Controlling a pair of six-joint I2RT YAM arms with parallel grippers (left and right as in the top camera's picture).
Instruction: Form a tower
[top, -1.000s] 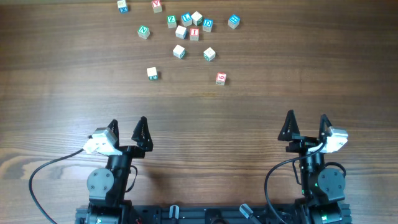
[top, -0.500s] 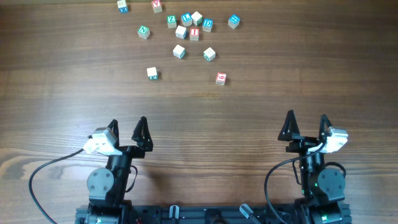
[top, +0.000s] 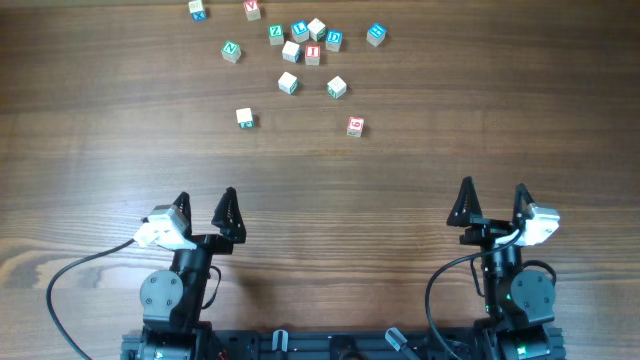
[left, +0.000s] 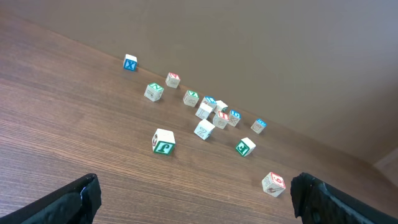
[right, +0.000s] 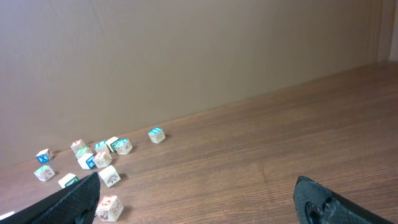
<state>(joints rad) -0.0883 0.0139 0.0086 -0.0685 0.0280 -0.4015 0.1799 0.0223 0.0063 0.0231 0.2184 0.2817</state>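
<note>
So no tower stands yet: small pale wooden letter cubes (top: 312, 55) lie scattered at the far side of the brown table (top: 420, 170), well apart from the left gripper (top: 205, 195) and right gripper (top: 493, 186), both wide open, empty, likely awaiting a first pick

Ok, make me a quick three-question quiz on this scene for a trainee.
1. True or false: a tower already stands on the table.
2. The left gripper and right gripper are: A) open and empty, B) shut on cubes, C) out of view.
3. Overhead, which loose cube lies nearest the right gripper?
Key: 1 false, the letter cubes lie scattered. 2 A. 3 the red-lettered cube.
</note>
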